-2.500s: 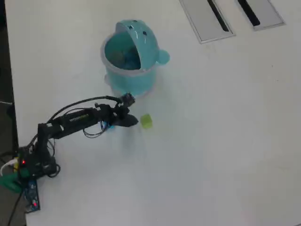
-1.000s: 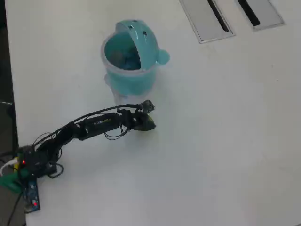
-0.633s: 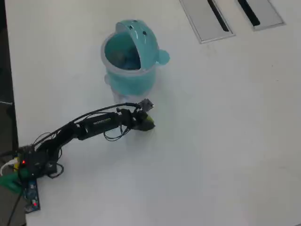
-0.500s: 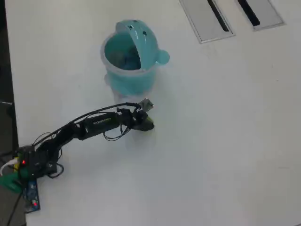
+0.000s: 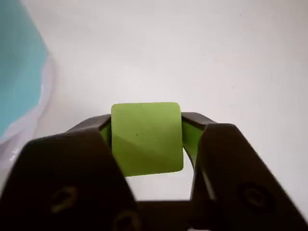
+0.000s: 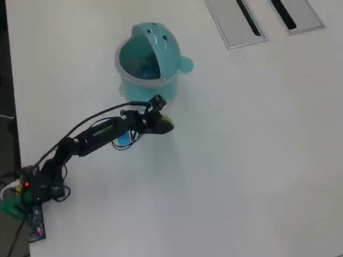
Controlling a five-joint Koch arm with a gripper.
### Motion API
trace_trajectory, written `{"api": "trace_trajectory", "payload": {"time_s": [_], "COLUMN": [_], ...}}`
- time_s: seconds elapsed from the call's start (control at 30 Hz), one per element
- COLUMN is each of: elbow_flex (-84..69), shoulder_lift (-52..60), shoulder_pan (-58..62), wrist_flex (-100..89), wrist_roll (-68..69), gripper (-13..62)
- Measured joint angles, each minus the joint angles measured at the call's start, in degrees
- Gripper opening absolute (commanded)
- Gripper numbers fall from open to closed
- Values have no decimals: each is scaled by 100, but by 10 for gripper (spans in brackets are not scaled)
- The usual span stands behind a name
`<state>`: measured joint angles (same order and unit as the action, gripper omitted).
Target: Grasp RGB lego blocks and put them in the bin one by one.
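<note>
Now that we have raised the yellow-green block (image 5: 146,138) off the table, our gripper (image 5: 146,144) clamps it, the bin (image 6: 148,88) just beyond, drop-in pending.

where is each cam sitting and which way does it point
Wrist view: rides on the arm just behind the gripper, looking along the jaws at the yellow-green block clamped between them, white table beyond, the bin at left edge.
Overhead view: fixed above the table, looking down on the whole arm, its base at lower left, the bin, and grey slotted panels at top.
Shared: block, bin and gripper.
</note>
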<state>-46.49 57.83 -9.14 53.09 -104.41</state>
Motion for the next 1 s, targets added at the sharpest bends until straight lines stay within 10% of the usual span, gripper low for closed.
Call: {"api": "trace_trajectory", "payload": {"time_s": [1.0], "elbow_flex": [800], "shoulder_lift": [1942], "shoulder_pan": [-2373], "wrist_flex": [211], "wrist_roll": [1652], "gripper": [103]}}
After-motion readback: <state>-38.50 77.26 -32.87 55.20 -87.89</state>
